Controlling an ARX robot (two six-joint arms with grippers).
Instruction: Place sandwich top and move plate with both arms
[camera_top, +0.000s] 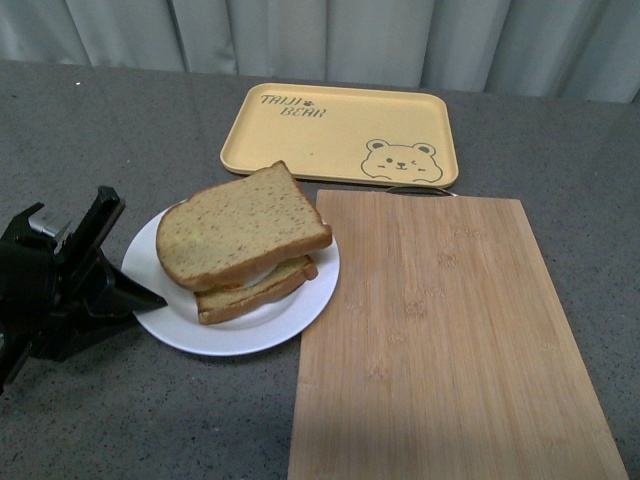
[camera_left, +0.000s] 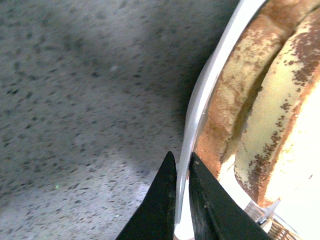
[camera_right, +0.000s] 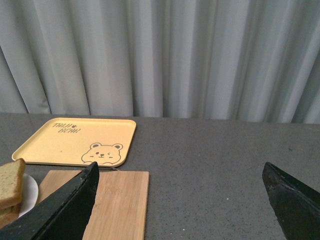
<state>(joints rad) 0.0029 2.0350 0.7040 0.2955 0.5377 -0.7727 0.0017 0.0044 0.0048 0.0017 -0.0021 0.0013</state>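
Observation:
The sandwich top (camera_top: 240, 224), a brownish speckled slice, lies on the lower slice on the round white plate (camera_top: 300, 305), left of centre on the table. My left gripper (camera_top: 150, 297) is shut on the plate's left rim; in the left wrist view its two black fingers (camera_left: 161, 200) pinch the white rim (camera_left: 200, 105), with the bread crust (camera_left: 235, 95) just beyond. My right gripper (camera_right: 180, 172) is open and empty, held off to the right, and does not show in the front view. The sandwich top (camera_right: 10, 182) and plate (camera_right: 29, 192) show at the edge of its view.
A bamboo cutting board (camera_top: 450, 330) lies right of the plate, touching or nearly touching its rim. A yellow tray with a bear drawing (camera_top: 340, 135) sits behind. Grey curtains (camera_right: 160, 55) hang at the table's far edge.

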